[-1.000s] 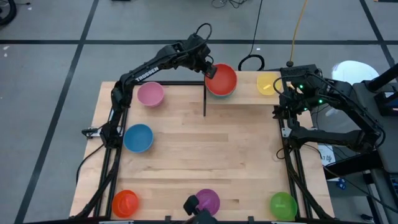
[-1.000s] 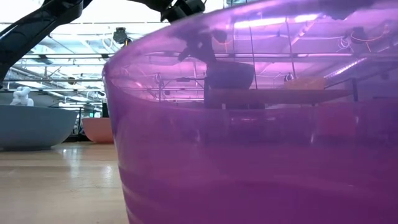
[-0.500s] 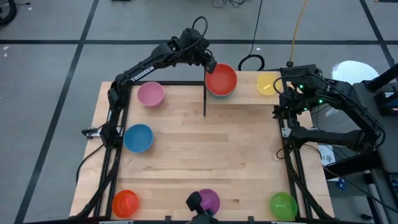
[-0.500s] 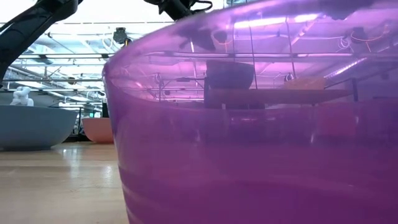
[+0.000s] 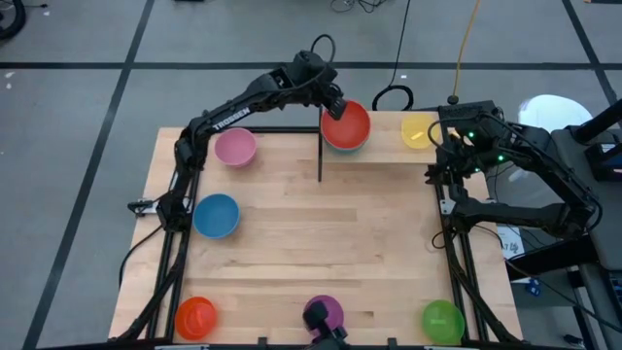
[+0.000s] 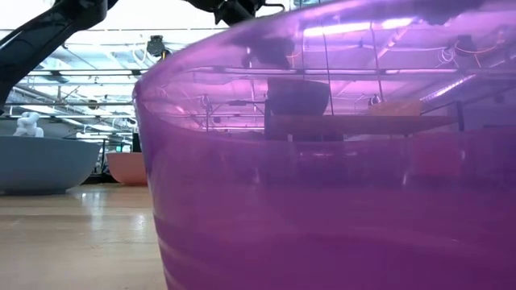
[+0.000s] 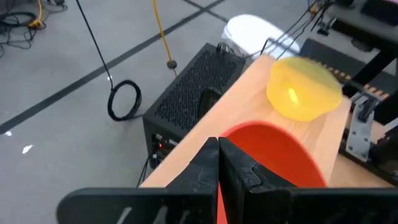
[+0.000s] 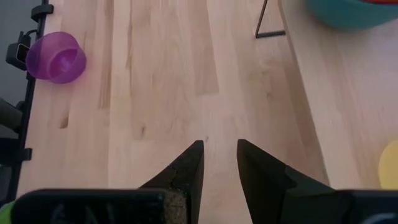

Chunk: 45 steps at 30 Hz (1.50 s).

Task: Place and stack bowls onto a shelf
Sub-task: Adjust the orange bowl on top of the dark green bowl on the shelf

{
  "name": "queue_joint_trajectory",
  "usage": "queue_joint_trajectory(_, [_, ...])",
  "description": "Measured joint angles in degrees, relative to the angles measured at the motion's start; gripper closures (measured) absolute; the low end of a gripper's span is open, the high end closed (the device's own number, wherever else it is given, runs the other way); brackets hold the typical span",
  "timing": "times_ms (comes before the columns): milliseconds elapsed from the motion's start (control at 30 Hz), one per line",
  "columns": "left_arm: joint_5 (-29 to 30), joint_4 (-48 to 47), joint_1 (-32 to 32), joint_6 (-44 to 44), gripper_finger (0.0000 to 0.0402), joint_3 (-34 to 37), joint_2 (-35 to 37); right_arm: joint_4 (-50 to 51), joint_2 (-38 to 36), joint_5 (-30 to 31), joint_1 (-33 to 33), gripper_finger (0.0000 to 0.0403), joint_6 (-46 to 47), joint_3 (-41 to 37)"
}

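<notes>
While our left gripper (image 5: 333,104) is hovering with its two dark fingers pressed together on nothing, just at the rim of the round red plastic bowl (image 5: 346,124), we are judging the release step finished. That red bowl is sitting nested in a teal plastic bowl (image 5: 342,146) on the small light-wood shelf (image 5: 387,141) with black metal posts, and the round yellow plastic bowl (image 5: 419,130) is resting near it on the same board.

To do this step well, we are advising a straight lift away from the stack, so the closed fingers are not clipping the red rim and tipping it off the teal one. Next, the pink bowl (image 5: 234,147) and the blue bowl (image 5: 216,215) are lying nearest this arm on the large wooden tabletop (image 5: 321,243); the orange (image 5: 195,316), purple (image 5: 325,313) and green (image 5: 442,319) bowls are waiting along the near edge. Our right gripper (image 8: 219,163) is idling with fingers parted, holding nothing, by the shelf's right end.
</notes>
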State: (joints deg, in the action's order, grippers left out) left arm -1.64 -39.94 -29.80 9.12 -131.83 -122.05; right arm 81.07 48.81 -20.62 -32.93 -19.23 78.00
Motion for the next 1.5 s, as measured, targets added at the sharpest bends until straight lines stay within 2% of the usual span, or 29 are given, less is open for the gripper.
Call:
queue_joint_trajectory(533, [0.2,0.2,1.1,-0.2,0.0401,0.0,-4.6,-0.7,0.0,0.0,0.0,0.0314,0.6,0.0])
queue_joint_trajectory(967, [2.7,3.8,0.3,-2.8,0.0401,0.0,1.7,-0.7,0.0,-0.2,0.0,0.0314,1.6,0.0])
queue_joint_trajectory(1500, [3.3,3.5,0.4,-2.4,0.0401,0.3,-1.9,-0.7,0.0,-0.2,0.0,0.0314,0.1,0.0])
